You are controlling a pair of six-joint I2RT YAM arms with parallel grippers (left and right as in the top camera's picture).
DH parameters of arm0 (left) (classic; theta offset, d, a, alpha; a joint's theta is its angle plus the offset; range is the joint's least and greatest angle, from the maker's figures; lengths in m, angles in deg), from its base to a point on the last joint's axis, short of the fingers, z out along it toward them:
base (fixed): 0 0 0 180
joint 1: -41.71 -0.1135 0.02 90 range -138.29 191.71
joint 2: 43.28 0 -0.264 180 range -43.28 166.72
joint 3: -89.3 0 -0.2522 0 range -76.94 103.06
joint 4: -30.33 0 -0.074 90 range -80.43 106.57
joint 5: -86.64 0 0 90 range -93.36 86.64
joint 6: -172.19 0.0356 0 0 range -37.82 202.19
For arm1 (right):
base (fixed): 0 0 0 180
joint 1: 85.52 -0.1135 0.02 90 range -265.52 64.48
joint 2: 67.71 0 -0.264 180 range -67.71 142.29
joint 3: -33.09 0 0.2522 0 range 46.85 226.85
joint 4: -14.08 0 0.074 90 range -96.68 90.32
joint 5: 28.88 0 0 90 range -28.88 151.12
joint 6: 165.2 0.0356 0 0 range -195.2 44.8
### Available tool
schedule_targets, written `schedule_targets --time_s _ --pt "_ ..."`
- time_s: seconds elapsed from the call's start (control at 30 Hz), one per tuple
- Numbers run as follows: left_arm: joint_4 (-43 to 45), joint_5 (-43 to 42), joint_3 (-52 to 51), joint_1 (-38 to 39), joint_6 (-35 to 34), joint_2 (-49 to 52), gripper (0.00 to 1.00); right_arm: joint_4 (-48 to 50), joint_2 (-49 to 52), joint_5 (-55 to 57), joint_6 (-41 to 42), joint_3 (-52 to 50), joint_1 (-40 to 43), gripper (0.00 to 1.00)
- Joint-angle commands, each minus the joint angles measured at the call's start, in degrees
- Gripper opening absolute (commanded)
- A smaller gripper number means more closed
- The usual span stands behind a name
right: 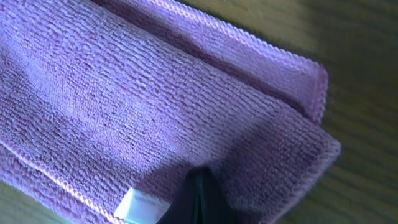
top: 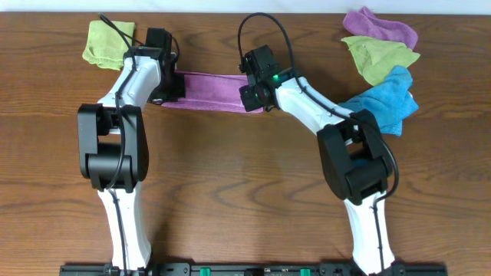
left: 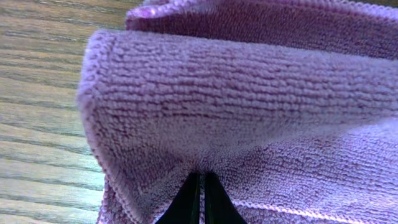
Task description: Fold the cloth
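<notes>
Spanning the gap between the two arms, the cloth [top: 209,90] shows as a narrow, folded mauve band over the far middle of the counter [top: 245,184]. The left claw [top: 173,84] is pinched fully closed on the band's left end; in its wrist view the dark fingertips [left: 186,202] meet under a rolled fold of pile. The right claw [top: 252,93] is likewise clamped tight on the right end, where a white tag [right: 134,205] sits at the hem beside its tips. Whether the band rests on the wood or hangs just above it, I cannot tell. A lime-green cloth [top: 107,42] lies at the far left corner. A violet cloth [top: 380,27], a second lime-green cloth [top: 380,60] and a blue cloth [top: 387,100] are heaped at the far right.
</notes>
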Motion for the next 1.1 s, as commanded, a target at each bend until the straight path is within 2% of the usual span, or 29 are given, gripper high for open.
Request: schedule_targets --time_s 0.0,0.43,0.73,1.07 --pt "-1.2 -0.7 -1.2 0.9 -1.1 0.7 0.06 -3.1 0.5 1.0 0.9 -0.2 2.2 0.02" --pt "-1.9 -1.2 -1.2 12.9 -3.5 0.7 0.06 -8.8 -2.8 1.1 -3.3 -0.2 7.5 0.02" --pt "-2.4 3.6 -1.2 10.6 -4.2 0.7 0.06 -11.5 -2.9 1.1 -4.6 -0.2 7.5 0.02" --pt "-1.9 4.4 -1.2 7.7 -0.2 0.7 0.06 -12.9 -3.2 -0.5 -5.0 -0.2 7.3 0.01"
